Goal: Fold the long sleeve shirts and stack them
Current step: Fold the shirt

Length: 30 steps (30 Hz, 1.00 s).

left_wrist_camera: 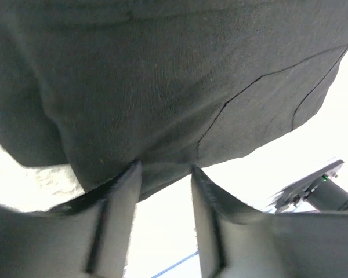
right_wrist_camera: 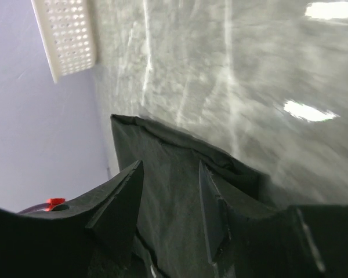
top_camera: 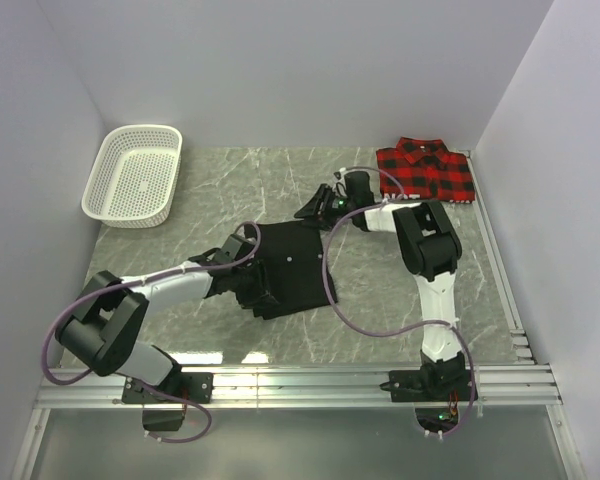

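The black long sleeve shirt (top_camera: 295, 262) lies partly folded in the middle of the table. My left gripper (top_camera: 248, 287) is at its near left edge. In the left wrist view its fingers stand apart, tips just touching the edge of the black cloth (left_wrist_camera: 162, 81), and my left gripper (left_wrist_camera: 165, 168) is open with nothing in the gap. My right gripper (top_camera: 326, 205) is at the shirt's far end. In its own view my right gripper (right_wrist_camera: 171, 164) is open over black fabric (right_wrist_camera: 174, 191). The red-and-black plaid shirt (top_camera: 427, 170) lies folded at the back right.
A white mesh basket (top_camera: 133, 175) stands at the back left corner against the wall. Walls close in the table at the left, back and right. A metal rail (top_camera: 300, 385) runs along the near edge by the arm bases.
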Motion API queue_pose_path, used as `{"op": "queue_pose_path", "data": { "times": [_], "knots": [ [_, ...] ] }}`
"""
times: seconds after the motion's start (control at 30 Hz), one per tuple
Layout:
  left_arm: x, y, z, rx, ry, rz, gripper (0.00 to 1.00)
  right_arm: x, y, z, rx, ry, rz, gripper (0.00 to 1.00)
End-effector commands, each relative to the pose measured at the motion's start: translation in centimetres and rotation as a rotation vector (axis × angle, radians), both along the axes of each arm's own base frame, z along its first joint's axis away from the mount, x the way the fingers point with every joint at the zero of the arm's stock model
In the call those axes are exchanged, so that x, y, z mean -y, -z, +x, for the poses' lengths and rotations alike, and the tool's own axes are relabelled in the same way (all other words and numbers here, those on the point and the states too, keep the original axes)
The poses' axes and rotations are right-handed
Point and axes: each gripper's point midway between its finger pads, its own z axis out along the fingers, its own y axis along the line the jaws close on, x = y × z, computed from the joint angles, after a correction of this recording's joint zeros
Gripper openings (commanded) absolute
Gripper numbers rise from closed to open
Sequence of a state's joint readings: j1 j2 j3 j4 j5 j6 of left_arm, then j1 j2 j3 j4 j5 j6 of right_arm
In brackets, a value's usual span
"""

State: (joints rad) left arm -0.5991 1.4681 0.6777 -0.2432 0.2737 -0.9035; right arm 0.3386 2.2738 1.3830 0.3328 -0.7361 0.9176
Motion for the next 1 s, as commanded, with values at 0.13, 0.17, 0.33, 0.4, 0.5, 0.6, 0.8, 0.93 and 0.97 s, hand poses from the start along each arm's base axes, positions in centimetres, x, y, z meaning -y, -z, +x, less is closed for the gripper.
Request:
{"op": "queue_pose_path", "data": {
  "times": [0.13, 0.17, 0.33, 0.4, 0.5, 0.6, 0.8, 0.93, 0.97],
  "knots": [
    [-1.5, -2.3, 1.8, 0.095, -0.065, 0.085, 0.63, 4.6, -4.4, -1.5, 0.128, 0.02, -0.208, 0.52],
    [-1.4, -3.4, 2.5, 0.126, -0.082, 0.081, 0.7, 5.4, -3.5, -2.3, 0.125, 0.023, -0.259, 0.52],
    [-3.2, -5.6, 4.8, 0.201, -0.186, 0.127, 0.76, 8.0, -2.4, -6.9, 0.055, 0.003, -0.375, 0.52],
    [-4.2, -6.2, 6.1, 0.227, -0.241, 0.136, 0.75, 8.1, -2.2, -8.3, 0.048, -0.027, -0.38, 0.52],
    [-5.7, -5.7, 7.8, 0.222, -0.3, 0.152, 0.71, 7.9, -1.6, -11.0, 0.008, -0.079, -0.404, 0.52],
    [-6.4, -4.6, 9.3, 0.197, -0.321, 0.167, 0.66, 7.3, -0.9, -13.1, -0.019, -0.117, -0.411, 0.51],
    [-6.2, -1.7, 11.6, 0.146, -0.307, 0.214, 0.63, 4.7, 0.5, -17.0, -0.068, -0.224, -0.41, 0.51],
    [-5.8, 0.0, 13.7, 0.115, -0.275, 0.243, 0.58, 2.6, 1.2, -19.6, -0.096, -0.289, -0.398, 0.47],
    [-6.0, 0.3, 14.3, 0.12, -0.26, 0.257, 0.58, 2.0, 1.1, -20.1, -0.099, -0.307, -0.385, 0.47]
  ]
}}
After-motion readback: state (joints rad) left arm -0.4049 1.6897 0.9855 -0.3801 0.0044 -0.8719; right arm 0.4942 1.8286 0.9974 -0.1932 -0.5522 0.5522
